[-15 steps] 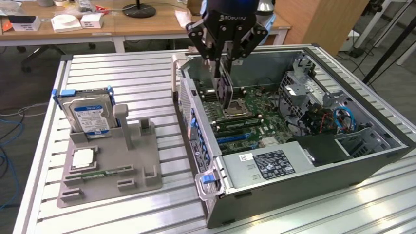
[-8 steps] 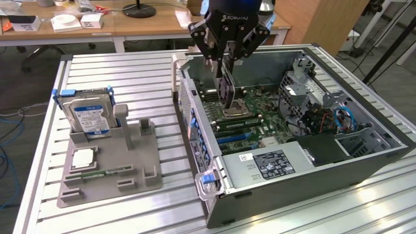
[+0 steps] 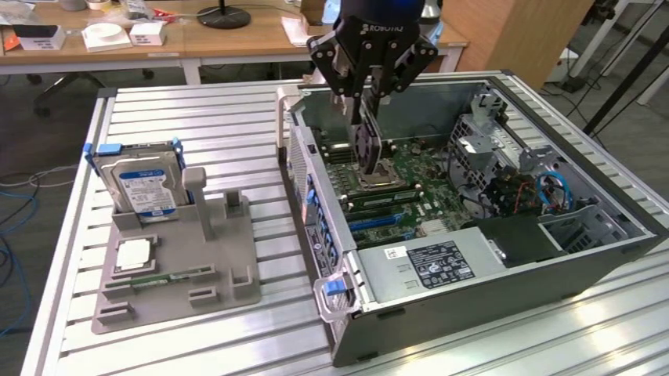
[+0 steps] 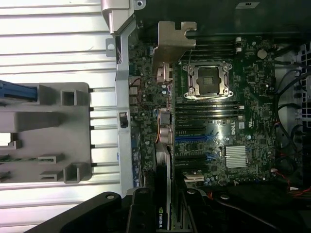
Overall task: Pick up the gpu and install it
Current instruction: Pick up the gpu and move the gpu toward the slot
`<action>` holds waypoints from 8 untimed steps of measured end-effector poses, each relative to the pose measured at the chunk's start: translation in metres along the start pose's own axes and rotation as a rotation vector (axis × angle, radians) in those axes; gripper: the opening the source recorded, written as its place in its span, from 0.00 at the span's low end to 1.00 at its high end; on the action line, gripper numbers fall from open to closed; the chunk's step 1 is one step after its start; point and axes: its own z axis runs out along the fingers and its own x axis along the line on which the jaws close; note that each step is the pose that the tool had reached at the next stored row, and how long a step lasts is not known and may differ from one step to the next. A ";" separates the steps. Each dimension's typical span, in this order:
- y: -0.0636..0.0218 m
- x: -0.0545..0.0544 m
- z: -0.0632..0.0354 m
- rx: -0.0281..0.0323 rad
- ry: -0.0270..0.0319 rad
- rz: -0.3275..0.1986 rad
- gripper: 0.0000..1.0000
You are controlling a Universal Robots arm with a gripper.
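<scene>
Slatted surface (image 3: 209,110) carries the open computer case (image 3: 585,258) under the tool (image 3: 368,100). Motherboard (image 3: 418,176) lies directly below. Gray fixture (image 3: 225,266) with hard drive (image 3: 146,184) stands well aside, outside the case wall. Tool clamps the gpu (image 3: 366,145) upright, clear of the walls, lower edge near the CPU socket (image 4: 210,80); contact unclear.
</scene>
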 end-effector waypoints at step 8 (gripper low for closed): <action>0.0003 -0.004 0.0001 -0.0001 0.0000 0.000 0.26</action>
